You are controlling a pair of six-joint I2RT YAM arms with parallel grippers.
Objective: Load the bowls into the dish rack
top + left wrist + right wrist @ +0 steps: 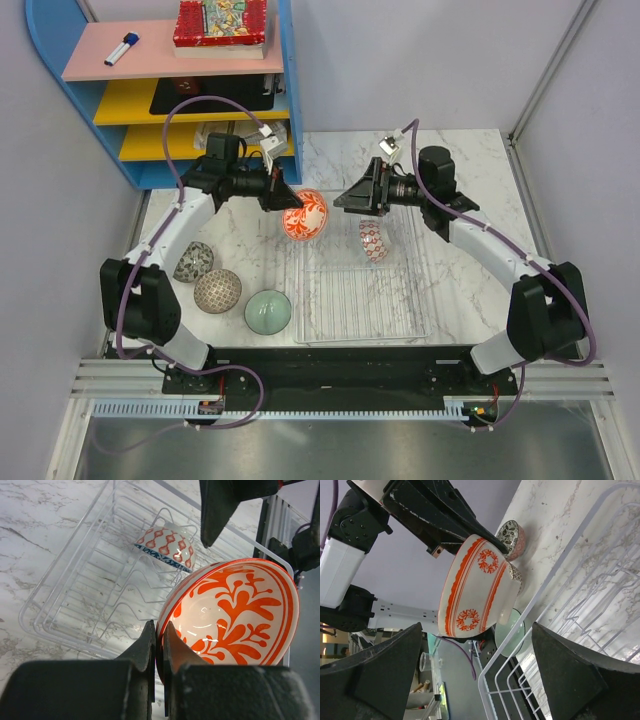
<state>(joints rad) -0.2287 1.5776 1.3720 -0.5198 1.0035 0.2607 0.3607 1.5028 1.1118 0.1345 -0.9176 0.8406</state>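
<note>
My left gripper (283,198) is shut on the rim of the orange-red floral bowl (305,215) and holds it tilted above the far left corner of the clear dish rack (415,325). That bowl takes up the lower right of the left wrist view (235,615) and shows in the right wrist view (475,587). The blue/red-white patterned bowl (373,240) stands on edge in the rack's far slots (167,547). My right gripper (345,198) is open and empty just right of the held bowl. The grey speckled (194,261), brown lattice (217,291) and pale green (268,311) bowls sit on the table left of the rack.
A blue, yellow and pink shelf unit (150,90) stands at the far left behind the left arm. A red box (220,22) and a marker (122,49) lie on its top. Grey walls close in both sides.
</note>
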